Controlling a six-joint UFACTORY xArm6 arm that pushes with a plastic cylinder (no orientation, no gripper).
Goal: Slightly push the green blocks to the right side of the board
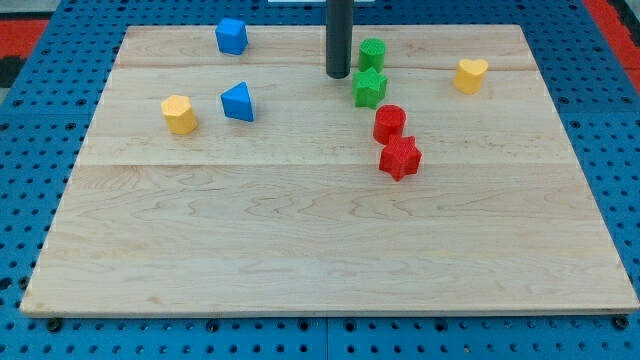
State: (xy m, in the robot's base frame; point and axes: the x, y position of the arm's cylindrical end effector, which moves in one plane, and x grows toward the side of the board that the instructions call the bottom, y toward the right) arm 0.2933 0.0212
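Two green blocks sit near the view's top, right of centre: a green cylinder-like block (372, 52) and, just below it, a green star block (369, 87). They are close together, nearly touching. My tip (338, 75) stands on the board just left of both, level with the gap between them, a small gap away from each.
A red cylinder-like block (389, 122) and a red star block (400, 157) lie just below the green star. A yellow heart block (470, 74) is at the right. A blue cube (231, 36), a blue triangle block (238, 101) and a yellow hexagon block (179, 113) are at the left.
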